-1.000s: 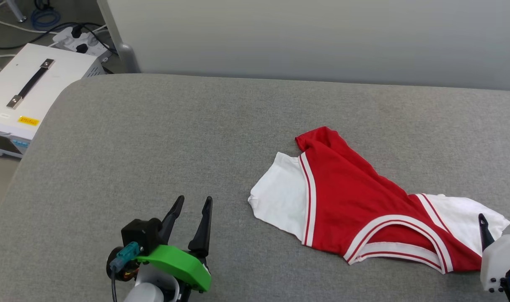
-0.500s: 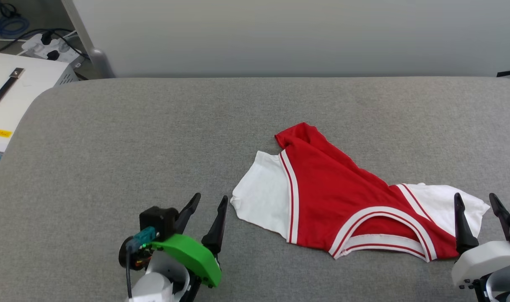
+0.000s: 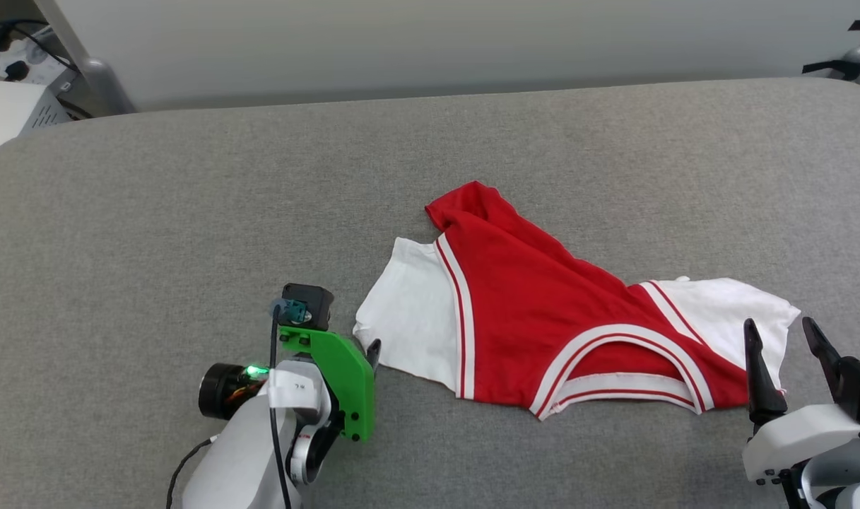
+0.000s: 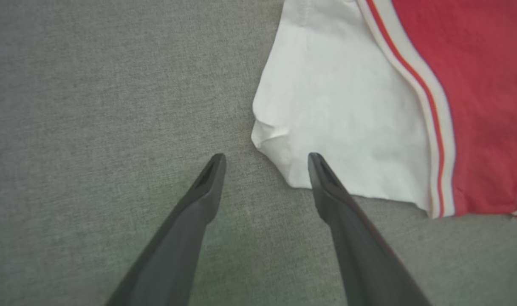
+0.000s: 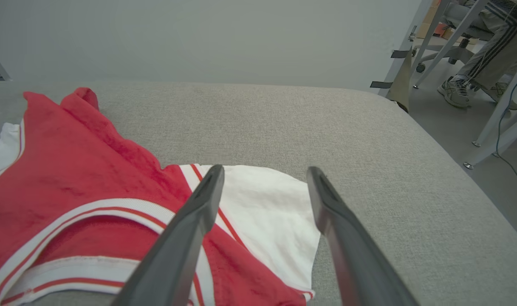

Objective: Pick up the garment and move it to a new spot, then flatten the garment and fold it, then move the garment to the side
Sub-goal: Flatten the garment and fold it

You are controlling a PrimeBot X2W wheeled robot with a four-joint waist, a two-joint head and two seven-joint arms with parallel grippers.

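The garment [image 3: 543,304] lies crumpled on the grey padded table [image 3: 189,212]: red body, white sleeves, striped collar toward me. Its lettering is hidden. My left gripper [image 3: 369,351] points down just left of the left sleeve's near corner, mostly hidden behind its green mount. In the left wrist view this gripper [image 4: 265,157] is open, one fingertip [image 4: 315,163] over the white sleeve [image 4: 347,114] edge and the other over bare table. My right gripper [image 3: 778,324] is open at the right sleeve's near edge. In the right wrist view its fingers [image 5: 265,168] straddle that sleeve [image 5: 262,204], holding nothing.
A pale wall panel [image 3: 430,42] runs behind the table. A white box [image 3: 6,106] and a power strip [image 3: 13,60] sit off the far left corner. Beyond the table's right edge [image 5: 453,170] are metal legs and a person's shoe [image 5: 456,91].
The camera has turned right, so everything slid left in view. My left gripper tipped downward and closed in on the left sleeve corner. My right gripper came fully into view by the right sleeve.
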